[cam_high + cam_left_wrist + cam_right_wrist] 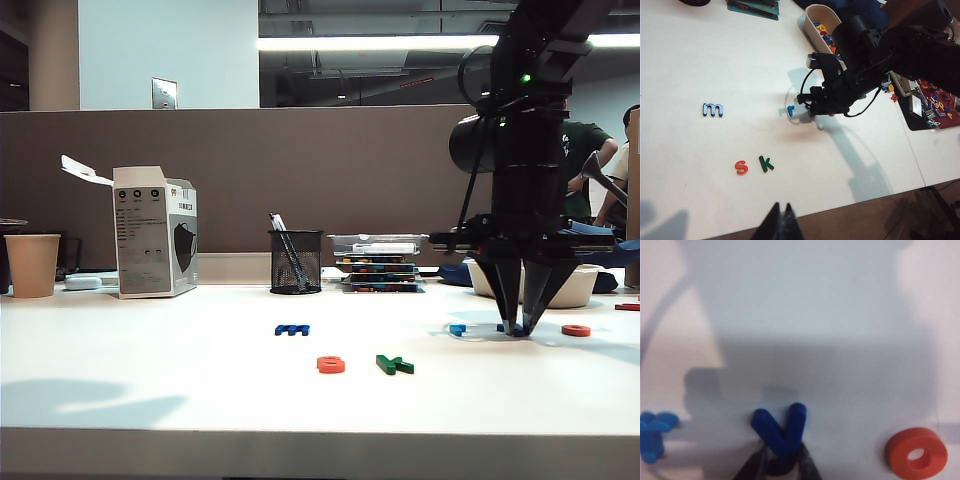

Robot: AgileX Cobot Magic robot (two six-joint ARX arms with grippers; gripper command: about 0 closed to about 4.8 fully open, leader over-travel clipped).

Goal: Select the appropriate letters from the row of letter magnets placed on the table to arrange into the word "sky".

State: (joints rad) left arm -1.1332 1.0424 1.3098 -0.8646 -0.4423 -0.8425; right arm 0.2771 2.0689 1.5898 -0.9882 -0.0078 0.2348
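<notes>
Gripping the dark blue y (pixel 781 432) with the right hand (pixel 522 328), low on the white worktop (pixel 200 390).

White bowl (pixel 821 20) behind the arm holds many colored letters; mesh cup (pixel 296 261) holds pens. Orange-red s (pixel 741 167) and green k (pixel 766 163) lie side by side near the front edge, the m (pixel 712 109) further back. Right arm stands upright, fingers pointing down, clenched on the y between light blue r (pixel 652 435) and orange o (pixel 916 453). Left hand (pixel 781 222) hovers clenched, holding nothing, near the edge.
</notes>
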